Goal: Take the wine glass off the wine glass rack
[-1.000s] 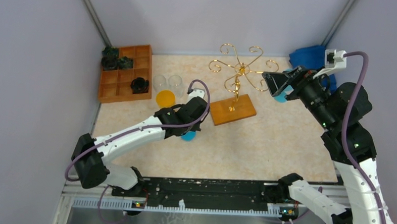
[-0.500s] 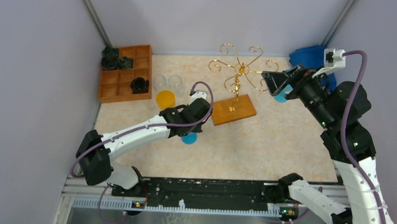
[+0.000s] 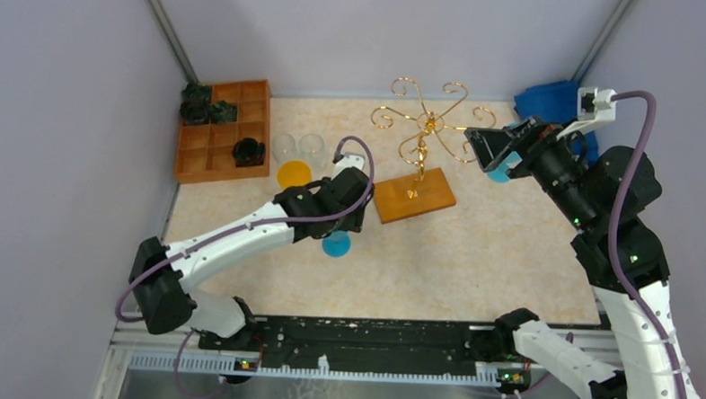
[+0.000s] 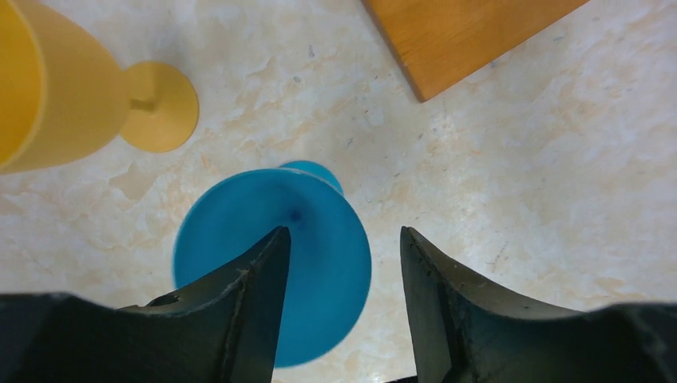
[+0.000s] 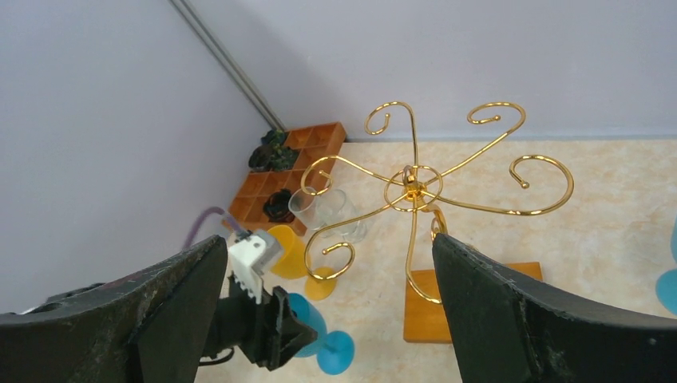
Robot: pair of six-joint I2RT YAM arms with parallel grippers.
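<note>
Looks done: bare rack [image 3: 412, 195], blue glass [image 4: 331, 255] at its 7 o'clock under spread left claw [image 4: 343, 231]; right claw [image 5: 329, 239] spread too.

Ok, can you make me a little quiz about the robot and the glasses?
1. True or false: a glass is hanging on the wine glass rack.
2. What colour is the wine glass between the fingers of the left claw? A blue, B yellow, C clear.
3. Fill in: the right claw is ___ (open or shut).
Key: 1 false; 2 A; 3 open.
</note>
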